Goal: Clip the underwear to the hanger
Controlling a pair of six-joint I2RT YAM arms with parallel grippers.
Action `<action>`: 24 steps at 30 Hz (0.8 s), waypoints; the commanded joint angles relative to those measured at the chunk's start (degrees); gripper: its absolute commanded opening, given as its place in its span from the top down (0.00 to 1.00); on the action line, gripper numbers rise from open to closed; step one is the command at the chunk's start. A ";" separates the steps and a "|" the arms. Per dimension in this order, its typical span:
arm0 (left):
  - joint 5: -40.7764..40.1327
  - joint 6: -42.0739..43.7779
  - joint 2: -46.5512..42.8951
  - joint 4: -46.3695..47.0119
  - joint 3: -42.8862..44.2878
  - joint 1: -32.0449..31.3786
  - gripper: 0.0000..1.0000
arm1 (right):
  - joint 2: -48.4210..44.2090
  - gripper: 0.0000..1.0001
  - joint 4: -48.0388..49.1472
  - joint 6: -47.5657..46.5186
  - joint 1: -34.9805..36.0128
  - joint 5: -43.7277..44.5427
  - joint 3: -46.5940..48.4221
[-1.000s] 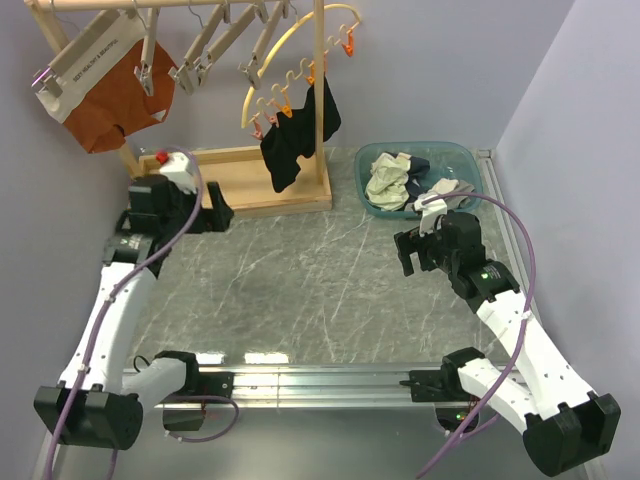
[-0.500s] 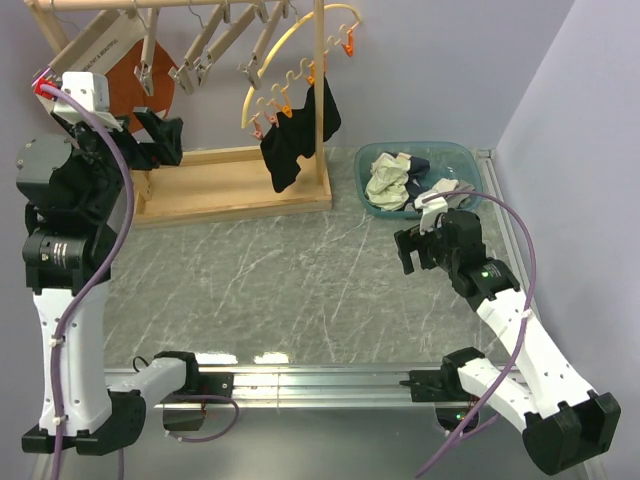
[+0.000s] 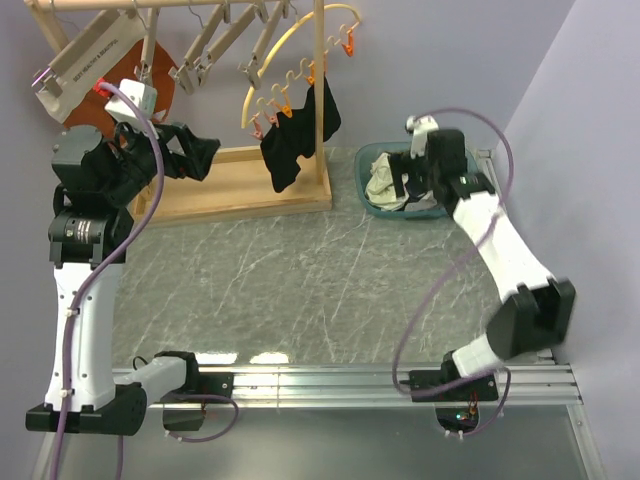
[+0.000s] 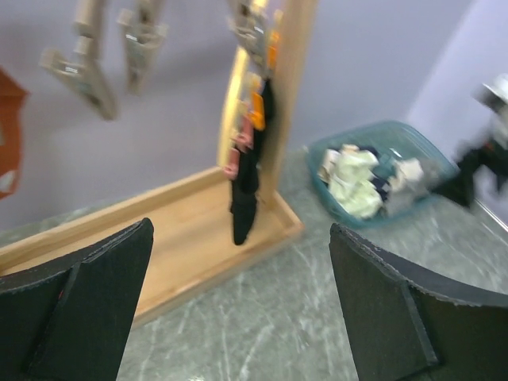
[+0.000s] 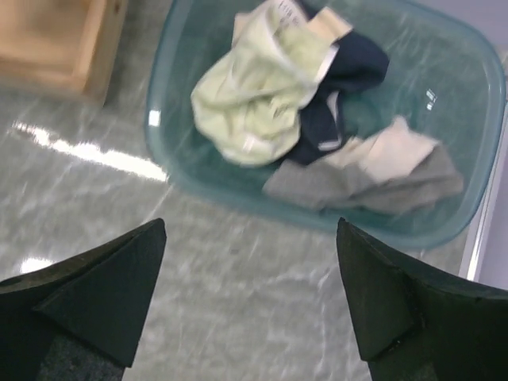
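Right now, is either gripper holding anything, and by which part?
Nothing is held: the left gripper and the right gripper are both open and empty.

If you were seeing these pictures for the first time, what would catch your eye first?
The teal basin at the back right, heaped with laundry including the pale yellow underwear, with the right fingers open and aimed at it. Then the wooden rack at the back left, a black garment hanging on it, the left fingers open and raised beside it.

Bare tabletop [image 3: 300,270] gives open passage; the rack base [image 3: 240,185] and basin [image 5: 155,119] block the far edge.
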 commanded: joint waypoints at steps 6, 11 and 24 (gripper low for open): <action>11.66 2.08 -5.50 1.97 -4.83 0.11 0.02 | 23.72 0.12 -2.93 5.88 -4.33 -5.23 25.35; 11.14 2.17 -6.29 1.00 -6.06 0.11 0.01 | 33.12 0.15 -1.44 9.14 -5.21 -6.38 32.32; 10.87 1.38 -5.59 0.91 -6.77 0.11 0.01 | 43.86 0.21 -4.07 6.60 -5.65 -8.05 38.74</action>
